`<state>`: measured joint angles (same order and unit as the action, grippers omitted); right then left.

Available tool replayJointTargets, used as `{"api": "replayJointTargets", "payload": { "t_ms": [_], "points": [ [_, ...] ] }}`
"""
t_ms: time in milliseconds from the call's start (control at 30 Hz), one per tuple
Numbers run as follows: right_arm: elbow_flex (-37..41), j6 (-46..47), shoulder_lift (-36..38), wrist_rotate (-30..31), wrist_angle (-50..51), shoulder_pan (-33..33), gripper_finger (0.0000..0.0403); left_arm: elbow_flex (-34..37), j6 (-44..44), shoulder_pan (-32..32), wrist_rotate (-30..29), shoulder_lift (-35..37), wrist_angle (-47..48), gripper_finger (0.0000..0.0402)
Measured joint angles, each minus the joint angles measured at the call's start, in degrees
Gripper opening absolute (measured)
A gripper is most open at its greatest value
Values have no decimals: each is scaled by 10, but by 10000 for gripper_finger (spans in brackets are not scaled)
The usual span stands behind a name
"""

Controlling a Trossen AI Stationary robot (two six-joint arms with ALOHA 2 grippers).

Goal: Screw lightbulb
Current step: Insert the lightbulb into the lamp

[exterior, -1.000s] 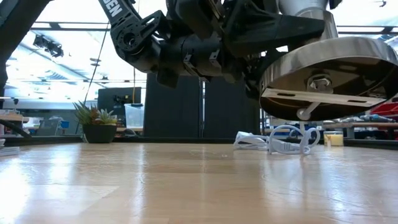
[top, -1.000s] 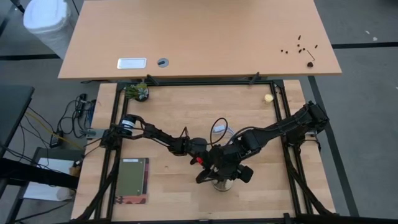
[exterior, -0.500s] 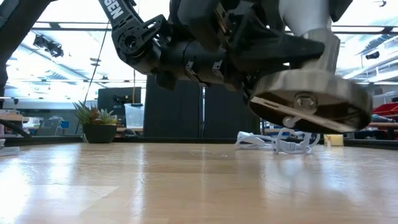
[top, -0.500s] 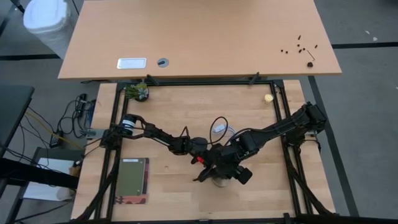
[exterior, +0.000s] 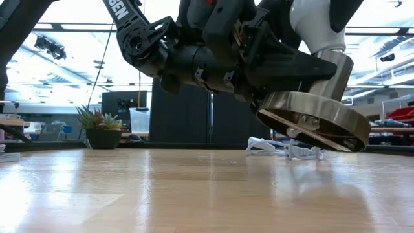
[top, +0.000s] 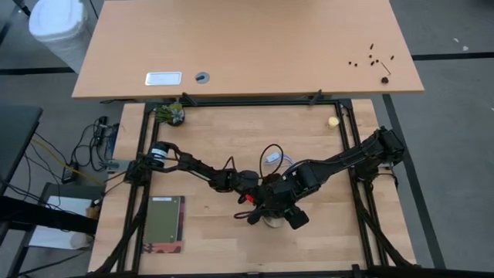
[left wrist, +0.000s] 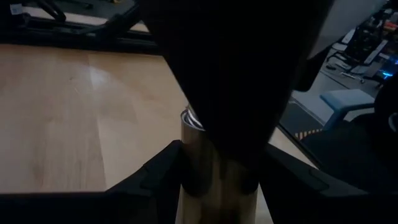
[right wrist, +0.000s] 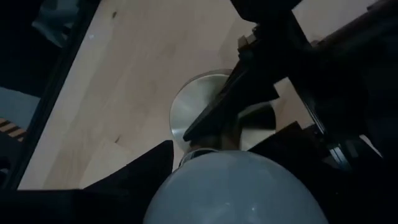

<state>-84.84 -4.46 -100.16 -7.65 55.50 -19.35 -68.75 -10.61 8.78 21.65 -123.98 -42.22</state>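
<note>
Both arms (top: 231, 179) crowd mid-table; notebook (top: 164, 225) and plant (top: 171, 114) flank left.

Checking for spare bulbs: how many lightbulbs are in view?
1: the lightbulb sits between the right gripper fingers, above the tilted metal socket base. Others may hide under the arms.

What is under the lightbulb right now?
Under the lightbulb, held by the right gripper, sits the metal socket base, tilted and lifted off the table, its stem in the left gripper. The screw joint is covered.
</note>
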Motion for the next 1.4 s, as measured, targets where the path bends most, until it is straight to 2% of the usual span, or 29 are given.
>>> {"api": "replayJointTargets", "payload": {
  "t_ms": [133, 333, 733, 1267, 1400],
  "points": [
    [3, 2, 0, 2, -3, -4, 265, 0, 1, 2, -1, 1, 13, 188],
    [54, 17, 6, 6, -55, -12, 266, 6, 13, 10, -28, 0, 21, 188],
    [104, 43, 28, 68, -125, -41, 265, 12, 50, 41, -142, 1, 28, 188],
    [126, 40, 30, 78, -134, -38, 267, 12, 41, 42, -172, 1, 45, 188],
    [126, 51, 30, 62, -133, -27, 269, 12, 40, 41, -177, 1, 46, 188]
  ]
}}
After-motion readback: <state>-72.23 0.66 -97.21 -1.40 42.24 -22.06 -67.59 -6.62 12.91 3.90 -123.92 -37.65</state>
